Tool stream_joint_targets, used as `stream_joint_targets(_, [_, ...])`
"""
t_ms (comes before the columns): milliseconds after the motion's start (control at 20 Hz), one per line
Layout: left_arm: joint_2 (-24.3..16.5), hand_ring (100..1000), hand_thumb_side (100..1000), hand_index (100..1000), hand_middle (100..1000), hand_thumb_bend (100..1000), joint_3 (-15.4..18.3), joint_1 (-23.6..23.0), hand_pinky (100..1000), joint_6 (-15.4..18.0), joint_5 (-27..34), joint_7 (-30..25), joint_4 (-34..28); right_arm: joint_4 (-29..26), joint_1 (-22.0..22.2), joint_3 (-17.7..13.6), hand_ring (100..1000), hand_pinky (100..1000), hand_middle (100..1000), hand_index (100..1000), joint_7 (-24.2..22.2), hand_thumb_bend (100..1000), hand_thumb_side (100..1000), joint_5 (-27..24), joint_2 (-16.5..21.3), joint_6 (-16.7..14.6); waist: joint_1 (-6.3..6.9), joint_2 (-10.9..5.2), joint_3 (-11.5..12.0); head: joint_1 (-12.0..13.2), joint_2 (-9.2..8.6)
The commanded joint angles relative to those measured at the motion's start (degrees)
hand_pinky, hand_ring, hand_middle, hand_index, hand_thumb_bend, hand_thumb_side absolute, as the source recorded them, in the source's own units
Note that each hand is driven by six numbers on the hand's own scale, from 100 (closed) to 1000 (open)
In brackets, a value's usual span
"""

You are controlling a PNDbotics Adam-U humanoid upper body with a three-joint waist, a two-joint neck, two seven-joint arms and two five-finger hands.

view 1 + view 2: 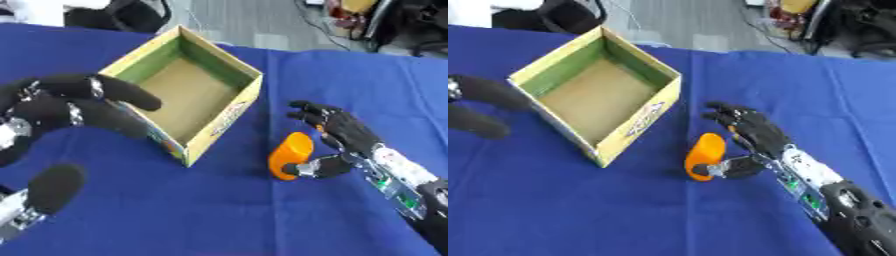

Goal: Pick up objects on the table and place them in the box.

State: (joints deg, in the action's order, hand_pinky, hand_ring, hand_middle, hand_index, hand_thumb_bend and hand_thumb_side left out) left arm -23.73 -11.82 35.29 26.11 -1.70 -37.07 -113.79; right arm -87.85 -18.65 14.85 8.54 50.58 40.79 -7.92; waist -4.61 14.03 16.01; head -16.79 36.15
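Note:
An open cardboard box (234, 111) with green inner walls and a brown floor stands on the blue table, holding nothing I can see. An orange rounded object (291, 153) stands just right of the box's near corner. My right hand (343, 131) sits beside it on the right, fingers spread and fairly straight above it, thumb (325, 167) touching its lower end. It is not closed round the object. My left hand (61, 102) hovers large at the left edge by the box's left wall, fingers relaxed and holding nothing.
The blue cloth (219, 215) covers the table, with bare room in front and to the right. Beyond the far edge lie a grey floor, cables and dark equipment (833, 25).

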Motion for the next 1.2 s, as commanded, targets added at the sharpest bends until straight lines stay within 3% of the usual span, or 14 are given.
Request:
stream_joint_targets(50, [0.0, 819, 971, 835, 838, 100, 0.6, 1.3, 843, 14.6, 0.2, -14.9, -0.8, 0.1, -0.9, -0.7, 788, 714, 908, 892, 0.3, 778, 1000, 0.3, 1.3, 0.2, 0.06, -0.69, 0.1, -1.1, -1.01])
stream_joint_targets(500, [0.4, 819, 970, 835, 838, 100, 0.7, 2.0, 843, 14.3, 0.4, -14.9, -0.8, 1.2, -1.3, -0.4, 760, 647, 887, 890, 0.1, 781, 1000, 1.1, 0.9, 0.2, -0.07, -0.31, 0.7, -1.0, -1.6])
stream_joint_targets(550, [0.4, 819, 969, 835, 838, 100, 0.7, 2.1, 843, 14.3, 0.4, -14.9, -0.8, 1.3, -1.4, -0.4, 727, 572, 864, 885, 0.1, 783, 1000, 1.1, 0.8, 0.2, -0.08, -0.27, 0.7, -1.0, -1.63])
stream_joint_targets(600, [0.5, 819, 969, 835, 838, 100, 0.7, 2.2, 843, 14.2, 0.4, -14.9, -0.8, 1.4, -1.4, -0.4, 732, 579, 869, 886, 0.1, 782, 1000, 1.2, 0.8, 0.2, -0.09, -0.24, 0.8, -1.0, -1.65])
stream_joint_targets(650, [0.5, 818, 969, 835, 838, 100, 0.7, 2.2, 843, 14.2, 0.4, -14.9, -0.8, 1.5, -1.4, -0.3, 677, 492, 832, 875, 0.1, 786, 1000, 1.3, 0.7, 0.2, -0.1, -0.21, 0.8, -1.0, -1.64])
stream_joint_targets(750, [0.5, 818, 969, 835, 838, 100, 0.7, 2.3, 843, 14.1, 0.4, -14.9, -0.8, 1.7, -1.5, -0.2, 640, 438, 807, 867, 0.2, 788, 1000, 1.6, 0.4, 0.2, -0.11, -0.15, 0.8, -1.0, -1.64])
stream_joint_targets(800, [0.6, 818, 969, 835, 838, 100, 0.7, 2.4, 843, 14.1, 0.4, -14.9, -0.8, 1.9, -1.6, -0.2, 650, 452, 814, 869, 0.2, 787, 1000, 1.7, 0.3, 0.2, -0.1, -0.11, 0.9, -1.0, -1.67])
stream_joint_targets(850, [0.6, 818, 969, 835, 838, 100, 0.7, 2.5, 843, 14.1, 0.4, -14.9, -0.8, 2.0, -1.6, -0.1, 606, 393, 777, 853, 0.3, 793, 1000, 1.8, 0.2, 0.1, -0.08, -0.07, 0.9, -1.0, -1.71])
stream_joint_targets(900, [0.7, 818, 969, 835, 838, 100, 0.7, 2.5, 843, 14.1, 0.5, -14.9, -0.8, 2.2, -1.8, 0.0, 615, 409, 785, 857, 0.5, 792, 1000, 2.0, 0.0, 0.1, -0.06, -0.02, 1.0, -1.0, -1.75])
stream_joint_targets(950, [0.7, 818, 968, 835, 837, 100, 0.7, 2.6, 843, 14.1, 0.5, -14.9, -0.8, 2.3, -1.9, 0.0, 550, 290, 737, 829, 0.7, 800, 1000, 2.1, -0.1, 0.0, -0.05, 0.02, 1.0, -0.9, -1.78])
stream_joint_targets(1050, [0.8, 818, 968, 835, 837, 100, 0.7, 2.7, 843, 14.1, 0.5, -14.9, -0.8, 2.6, -2.1, 0.2, 495, 184, 680, 793, 1.2, 811, 1000, 2.2, -0.3, -0.1, -0.03, 0.1, 1.1, -1.0, -1.84])
stream_joint_targets(1100, [0.8, 818, 968, 835, 837, 100, 0.7, 2.8, 843, 14.1, 0.5, -14.9, -0.8, 2.6, -2.1, 0.2, 504, 200, 690, 800, 1.5, 810, 1000, 2.3, -0.4, -0.2, -0.04, 0.12, 1.1, -1.0, -1.84])
stream_joint_targets(1150, [0.8, 818, 969, 835, 837, 100, 0.7, 2.8, 843, 14.1, 0.5, -14.9, -0.8, 2.7, -2.2, 0.3, 456, 116, 622, 746, 1.9, 811, 1000, 2.3, -0.5, -0.3, -0.05, 0.13, 1.1, -1.0, -1.84])
stream_joint_targets(1200, [0.8, 818, 969, 835, 837, 100, 0.7, 2.8, 843, 14.1, 0.5, -14.9, -0.8, 2.7, -2.2, 0.3, 444, 102, 610, 733, 2.4, 809, 1000, 2.3, -0.6, -0.4, -0.07, 0.15, 1.1, -1.0, -1.84])
